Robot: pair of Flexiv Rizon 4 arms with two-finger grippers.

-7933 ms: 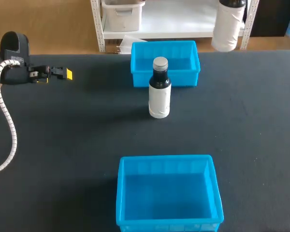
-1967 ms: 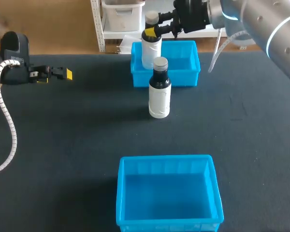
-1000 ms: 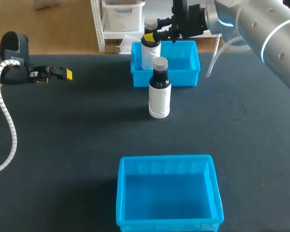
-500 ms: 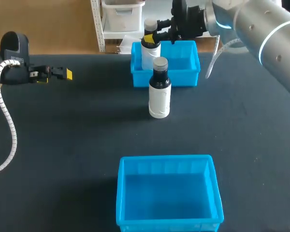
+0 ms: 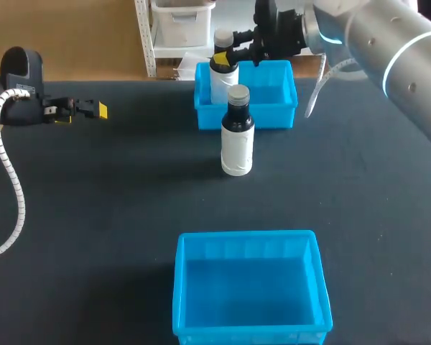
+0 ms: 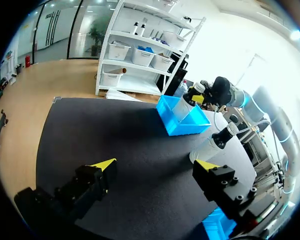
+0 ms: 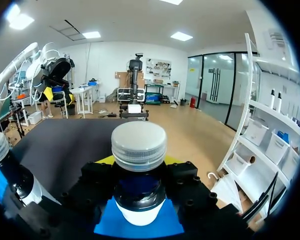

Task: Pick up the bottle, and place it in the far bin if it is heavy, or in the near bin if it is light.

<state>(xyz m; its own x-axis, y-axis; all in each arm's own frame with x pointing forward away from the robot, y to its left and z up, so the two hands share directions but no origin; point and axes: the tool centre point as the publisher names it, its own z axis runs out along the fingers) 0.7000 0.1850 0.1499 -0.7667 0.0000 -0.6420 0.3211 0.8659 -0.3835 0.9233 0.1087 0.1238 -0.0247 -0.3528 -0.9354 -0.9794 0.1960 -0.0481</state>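
The right pincer (image 5: 228, 54) is clenched on the neck of a white, grey-capped bottle (image 5: 220, 80), which is upright beneath it inside the far blue bin (image 5: 281, 109). Just nearer than this pincer, a matching second bottle (image 5: 237, 147) stands on the desk (image 5: 93, 215). The left pincer (image 6: 155, 164) is released, well apart from both bottles.

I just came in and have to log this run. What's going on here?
The right end effector is shut on the neck of a white bottle and holds it upright at the far bin; whether it touches the bin's floor I cannot tell. A second bottle stands upright on the table just in front of that bin, untouched. The near bin holds nothing. The left end effector is open, off at the table's left side.
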